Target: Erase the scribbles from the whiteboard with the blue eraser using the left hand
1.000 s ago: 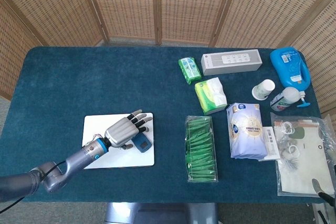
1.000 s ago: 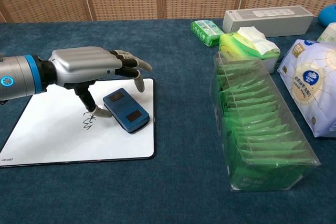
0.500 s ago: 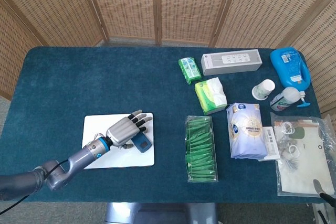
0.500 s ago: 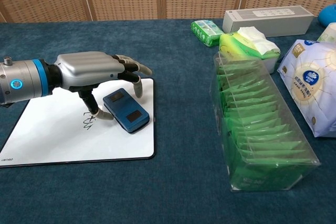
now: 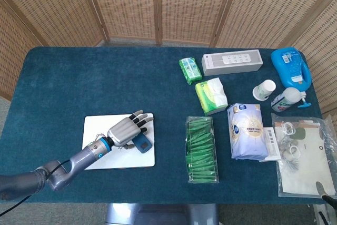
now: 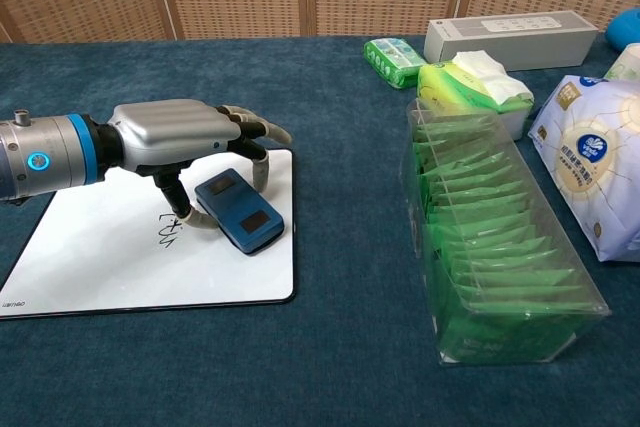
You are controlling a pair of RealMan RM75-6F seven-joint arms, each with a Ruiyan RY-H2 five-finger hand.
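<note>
The left hand [image 6: 185,137] straddles the blue eraser [image 6: 238,211] with spread fingers (not yet gripping), so an off-centre closure risks skidding it off the whiteboard [image 6: 90,257].

Both views are bright and evenly lit by soft, diffuse light, with no hard shadows. In the chest view the left hand [image 6: 190,137] throws only a faint, soft shadow onto the whiteboard [image 6: 110,267] directly beneath it. The clear plastic box of green packets [image 6: 495,247], to the right of the whiteboard, carries pale reflections along its walls. The head view is sharp across the table; things at its far right edge, well away from the whiteboard [image 5: 97,159], are cropped. No motion blur shows.
</note>
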